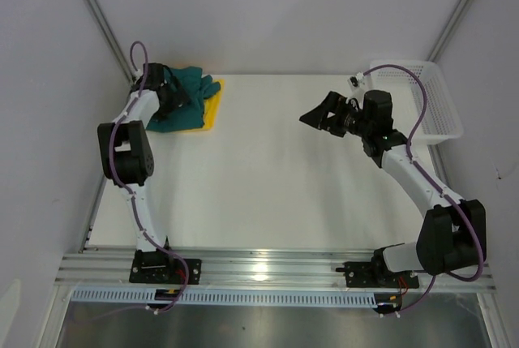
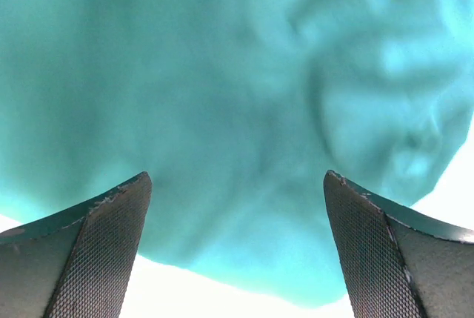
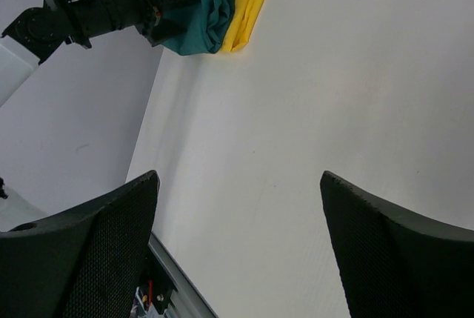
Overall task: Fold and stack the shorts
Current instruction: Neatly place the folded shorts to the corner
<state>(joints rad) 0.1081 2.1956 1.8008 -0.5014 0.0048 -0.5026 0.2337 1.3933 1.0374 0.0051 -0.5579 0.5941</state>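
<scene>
The dark teal shorts [image 1: 188, 95] lie crumpled on top of the yellow shorts [image 1: 210, 113] at the table's far left corner. Only a yellow strip shows along the right side. My left gripper [image 1: 173, 96] is open, right at the teal fabric, which fills the left wrist view [image 2: 237, 95] between and beyond the spread fingers. My right gripper [image 1: 318, 114] is open and empty, held above the table right of centre and pointing left. In the right wrist view the teal shorts [image 3: 204, 7] and yellow shorts [image 3: 250, 7] show far off, with the left gripper [image 3: 159, 14] beside them.
A white mesh basket [image 1: 422, 96] stands at the table's far right corner, behind the right arm. Grey walls close in on both sides. An aluminium rail [image 1: 268, 267] with the arm bases runs along the near edge.
</scene>
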